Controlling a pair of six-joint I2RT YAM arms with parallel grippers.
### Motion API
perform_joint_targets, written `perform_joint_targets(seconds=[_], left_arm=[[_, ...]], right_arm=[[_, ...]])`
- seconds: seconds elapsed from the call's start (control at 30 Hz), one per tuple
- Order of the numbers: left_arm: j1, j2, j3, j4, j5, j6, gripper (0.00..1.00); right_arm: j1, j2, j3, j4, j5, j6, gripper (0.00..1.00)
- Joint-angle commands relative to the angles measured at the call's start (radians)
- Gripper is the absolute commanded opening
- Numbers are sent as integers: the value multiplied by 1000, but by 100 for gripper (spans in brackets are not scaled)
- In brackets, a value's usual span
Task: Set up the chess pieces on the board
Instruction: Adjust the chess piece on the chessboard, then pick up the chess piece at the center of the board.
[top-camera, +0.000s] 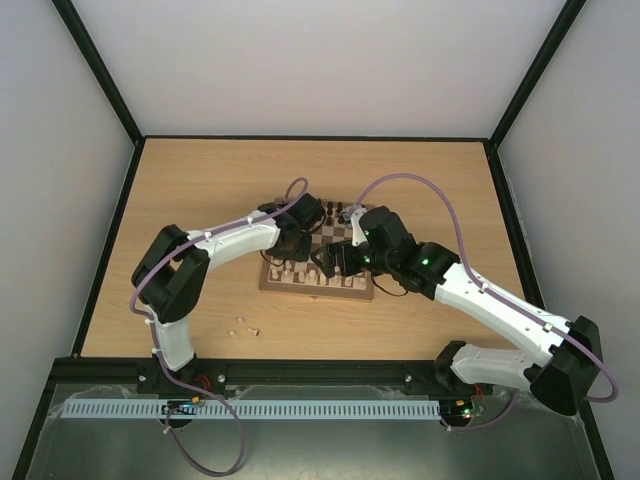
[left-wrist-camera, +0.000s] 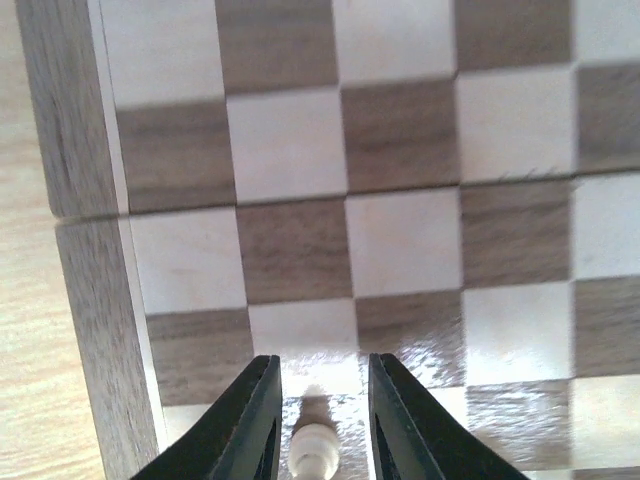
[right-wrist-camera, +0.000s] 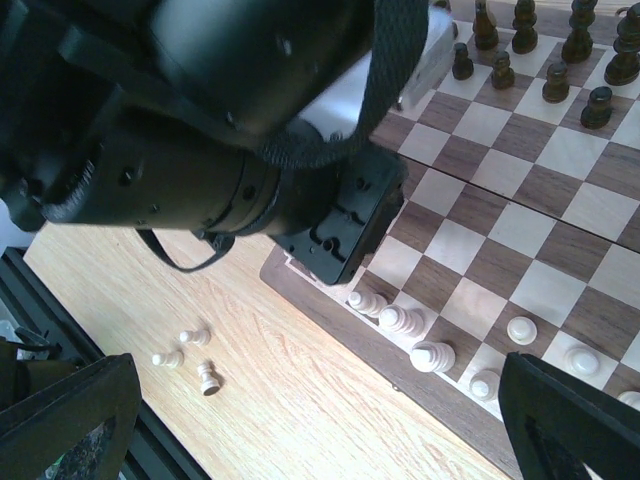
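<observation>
The board (top-camera: 300, 284) lies mid-table, with both arms reaching over it. Several pale chess pieces (right-wrist-camera: 402, 320) stand along its near edge, and three more (right-wrist-camera: 195, 337) lie loose on the table in front of the board's left corner. My left gripper (left-wrist-camera: 322, 365) hangs low over the board's left side. One pale piece (left-wrist-camera: 314, 447) stands upright between its fingers (left-wrist-camera: 250, 425), with a gap showing on either side. My right gripper (right-wrist-camera: 320, 440) is spread wide over the board's near edge and holds nothing.
Dark brown pieces (right-wrist-camera: 560, 50) fill the board's far rows. The left arm's wrist (right-wrist-camera: 230, 130) blocks the upper left of the right wrist view. The black frame rail (right-wrist-camera: 40, 300) runs along the table's near edge beside the loose pieces (top-camera: 243, 328).
</observation>
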Motion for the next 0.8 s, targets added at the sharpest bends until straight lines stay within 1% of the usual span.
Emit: perform_joint_targets(seconds=[0.0, 0.07, 0.2, 0.3, 0.43, 0.53, 0.67, 0.77], left_arm=[[13, -9, 90, -25, -37, 34, 28], [14, -14, 131, -33, -53, 43, 29], [14, -58, 185, -65, -90, 44, 38], [16, -136, 165, -114, -108, 6, 45], [16, -304, 43, -153, -96, -72, 55], [15, -436, -79, -173, -79, -127, 65], [6, -594, -225, -191, -58, -188, 71], [-6, -691, -331, -198, -40, -240, 82]], right_arm=[[6, -5, -12, 6, -13, -6, 99], [5, -7, -13, 6, -16, -6, 99], [5, -8, -13, 8, -19, -6, 99], [5, -8, -15, 9, -22, -6, 99], [6, -12, -14, 10, -30, -6, 99], [5, -23, -17, 12, -37, -8, 99], [5, -37, -22, 17, -42, -6, 99], [5, -37, -22, 16, -44, -6, 99]])
